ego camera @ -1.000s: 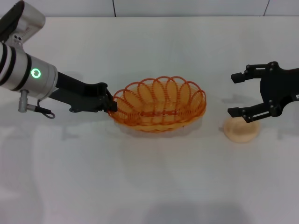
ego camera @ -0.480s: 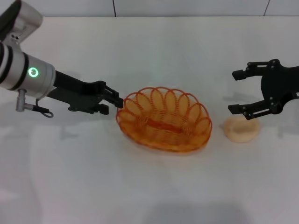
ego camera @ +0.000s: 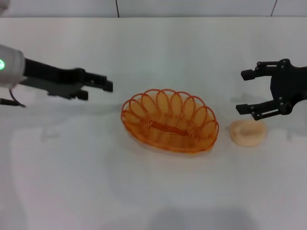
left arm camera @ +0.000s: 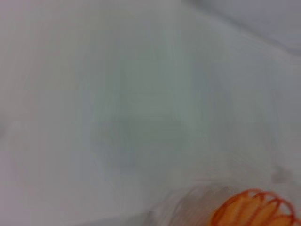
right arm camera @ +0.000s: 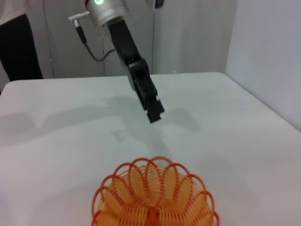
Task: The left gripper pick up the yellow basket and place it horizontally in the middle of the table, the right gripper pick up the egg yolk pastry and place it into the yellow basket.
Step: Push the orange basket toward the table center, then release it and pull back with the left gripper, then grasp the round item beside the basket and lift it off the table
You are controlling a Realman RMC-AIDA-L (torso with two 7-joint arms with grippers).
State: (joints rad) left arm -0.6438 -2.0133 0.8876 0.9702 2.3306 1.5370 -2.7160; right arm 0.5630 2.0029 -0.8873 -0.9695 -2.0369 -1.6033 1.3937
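Observation:
The orange basket (ego camera: 169, 120) lies flat on the white table (ego camera: 153, 191), near the middle, its long side running left to right. My left gripper (ego camera: 101, 87) is open and empty, apart from the basket, up and to its left. The right wrist view shows the basket (right arm camera: 155, 195) with the left gripper (right arm camera: 154, 112) beyond it. A piece of the basket's rim (left arm camera: 254, 209) shows in the left wrist view. The egg yolk pastry (ego camera: 247, 132) sits on the table just right of the basket. My right gripper (ego camera: 242, 92) is open, just above and behind the pastry, not touching it.
The table's far edge (ego camera: 153, 17) meets a grey wall. In the right wrist view the table's edge (right arm camera: 263, 106) drops off on one side.
The left gripper let go of the basket and drew back to the left. The basket settled flat on the table. The right gripper hardly moved.

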